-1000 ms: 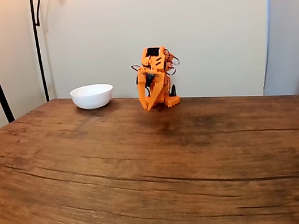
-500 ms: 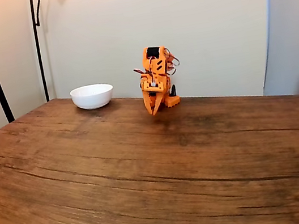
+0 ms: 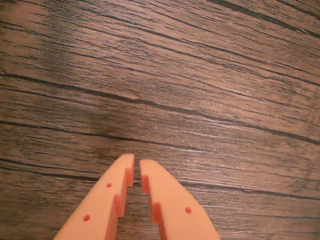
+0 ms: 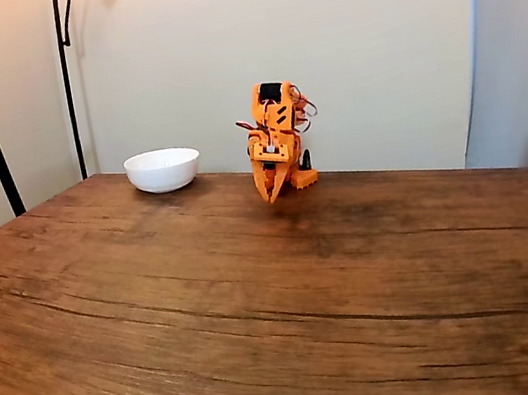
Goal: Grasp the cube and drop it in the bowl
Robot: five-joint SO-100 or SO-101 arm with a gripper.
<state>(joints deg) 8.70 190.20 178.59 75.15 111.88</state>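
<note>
1. Gripper (image 3: 136, 167): the orange fingers are drawn together with only a thin slit between the tips and nothing between them; it hangs just above bare wood grain in the wrist view
2. Arm (image 4: 274, 135): in the fixed view it sits folded at the far edge of the table (image 4: 264, 319), gripper pointing down close to its own base; this looks like a resting or starting pose, not a reach
3. Bowl (image 4: 163, 170): white, upright, on the table to the left of the arm in the fixed view and near it; judged to be placed there so that a short swing would bring the gripper over it
4. Cube: I cannot find it in either view; the wood under the gripper is bare, so where it lies cannot be told
5. Judgement: the grasp is not yet done; the jaws would need to part before closing on anything
</note>
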